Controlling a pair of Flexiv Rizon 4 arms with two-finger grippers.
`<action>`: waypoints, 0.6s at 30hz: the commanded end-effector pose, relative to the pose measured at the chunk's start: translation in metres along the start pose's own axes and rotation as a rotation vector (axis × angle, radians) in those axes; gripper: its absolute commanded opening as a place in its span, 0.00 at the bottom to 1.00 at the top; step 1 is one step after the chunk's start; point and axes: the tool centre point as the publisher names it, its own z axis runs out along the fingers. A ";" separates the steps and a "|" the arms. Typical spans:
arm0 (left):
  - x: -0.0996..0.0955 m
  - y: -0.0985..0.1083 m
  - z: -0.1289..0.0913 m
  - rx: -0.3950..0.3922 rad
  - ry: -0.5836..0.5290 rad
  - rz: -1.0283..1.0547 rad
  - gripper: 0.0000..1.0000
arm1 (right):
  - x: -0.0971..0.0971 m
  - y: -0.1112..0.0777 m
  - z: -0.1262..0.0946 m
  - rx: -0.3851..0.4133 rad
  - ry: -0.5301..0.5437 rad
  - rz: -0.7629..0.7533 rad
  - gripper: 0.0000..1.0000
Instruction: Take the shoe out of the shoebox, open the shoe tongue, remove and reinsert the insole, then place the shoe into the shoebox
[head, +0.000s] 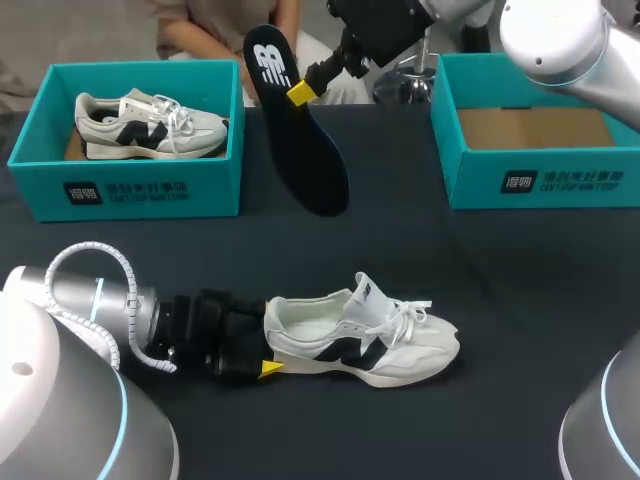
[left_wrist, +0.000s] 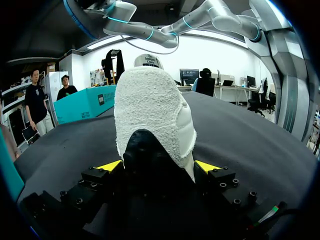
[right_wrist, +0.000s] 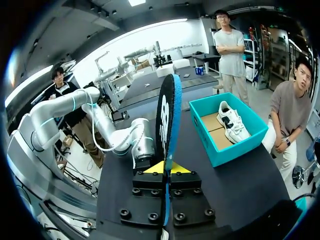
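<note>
The left gripper (head: 267, 348) is clamping the heel of the shoe (head: 365, 345) on the near surface (head: 500, 290), while the right gripper (head: 300, 92) is pinching the white-logoed insole (head: 305, 150) aloft farther back.

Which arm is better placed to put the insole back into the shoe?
Right. The right gripper holds the insole in the air; the left gripper clamps the heel of the shoe on the table.
</note>
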 end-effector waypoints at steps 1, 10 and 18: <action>0.001 0.003 0.003 -0.003 -0.002 0.000 0.00 | 0.001 0.001 -0.005 -0.033 0.000 0.038 0.00; 0.001 0.003 0.003 -0.003 -0.002 0.000 0.00 | 0.003 0.015 -0.035 -0.170 -0.021 0.179 0.00; 0.001 0.003 0.003 -0.003 -0.002 0.000 0.00 | 0.002 0.028 -0.053 -0.243 0.000 0.245 0.00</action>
